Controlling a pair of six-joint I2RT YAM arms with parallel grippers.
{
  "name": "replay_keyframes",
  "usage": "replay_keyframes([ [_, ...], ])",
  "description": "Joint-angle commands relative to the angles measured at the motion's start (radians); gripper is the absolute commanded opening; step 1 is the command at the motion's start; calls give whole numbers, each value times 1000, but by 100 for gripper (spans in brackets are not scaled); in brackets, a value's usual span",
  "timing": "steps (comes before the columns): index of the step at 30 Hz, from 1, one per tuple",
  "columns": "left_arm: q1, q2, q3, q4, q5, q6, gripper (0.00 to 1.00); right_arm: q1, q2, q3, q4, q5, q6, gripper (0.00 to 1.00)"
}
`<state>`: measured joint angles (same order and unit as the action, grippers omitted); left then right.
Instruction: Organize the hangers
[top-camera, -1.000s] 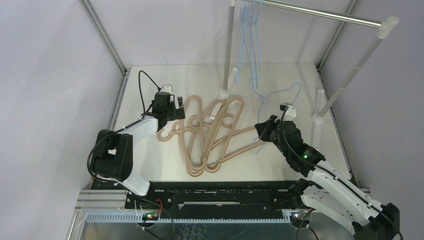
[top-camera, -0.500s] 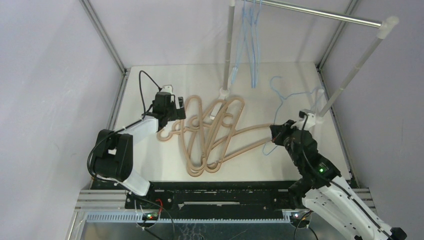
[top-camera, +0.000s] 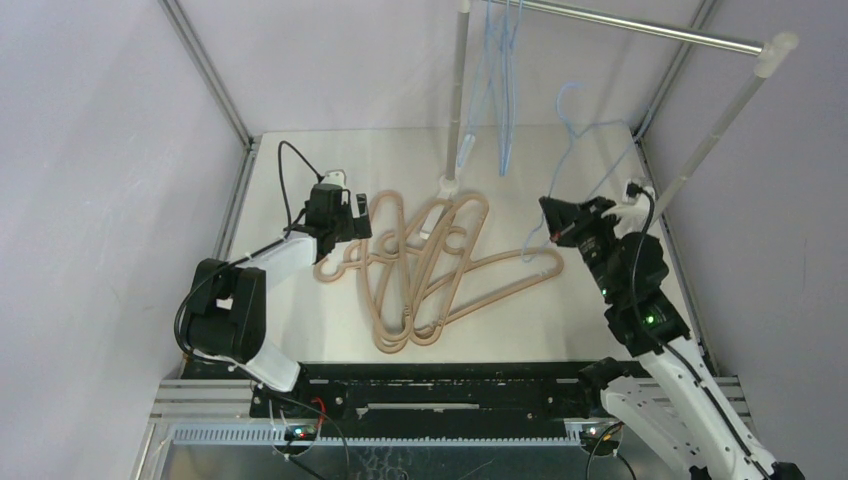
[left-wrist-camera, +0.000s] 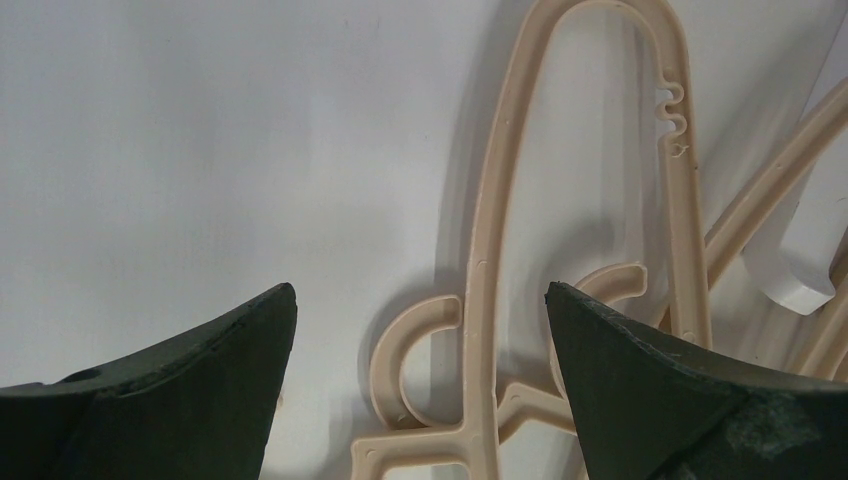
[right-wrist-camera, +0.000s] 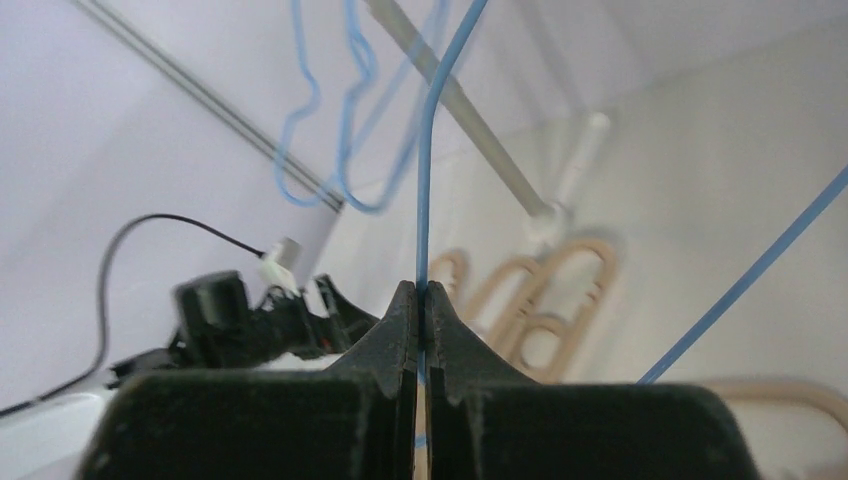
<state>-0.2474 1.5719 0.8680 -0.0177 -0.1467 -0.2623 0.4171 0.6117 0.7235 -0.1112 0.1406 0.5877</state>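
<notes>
The right gripper (right-wrist-camera: 421, 296) is closed tight, its two dark fingers pinching the thin wire of a light-blue hanger (right-wrist-camera: 426, 180). In the top view this hanger is held up off the worktop (top-camera: 560, 320) on the right side, tilted, with its hook uppermost and lying below the silver rail (top-camera: 640, 30). Its lower end comes down close to the outermost arm of the tan hangers (top-camera: 430, 270); whether they touch cannot be told.

The left gripper (left-wrist-camera: 420, 300) stands wide open and holds nothing. It hangs low over the left edge of the tan pile, with one hook and a long notched arm of a tan hanger showing between its fingers in the wrist view.

The tan hangers lie flat in an overlapping heap in the middle of the worktop. Two or so other blue hangers (top-camera: 505, 90) hang from the left end of the rail. The rail rests on white posts (top-camera: 715, 135) at the far side. A black cable (top-camera: 285, 160) loops above the left arm.
</notes>
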Motion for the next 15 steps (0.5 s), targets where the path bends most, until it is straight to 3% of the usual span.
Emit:
replay_keyframes([
  [1, -8, -15, 47, 30, -2, 1, 100, -41, 115, 143, 177, -189, 24, 0],
  [15, -7, -25, 38, 39, -12, 4, 100, -176, 482, 427, 317, -384, 58, 0],
])
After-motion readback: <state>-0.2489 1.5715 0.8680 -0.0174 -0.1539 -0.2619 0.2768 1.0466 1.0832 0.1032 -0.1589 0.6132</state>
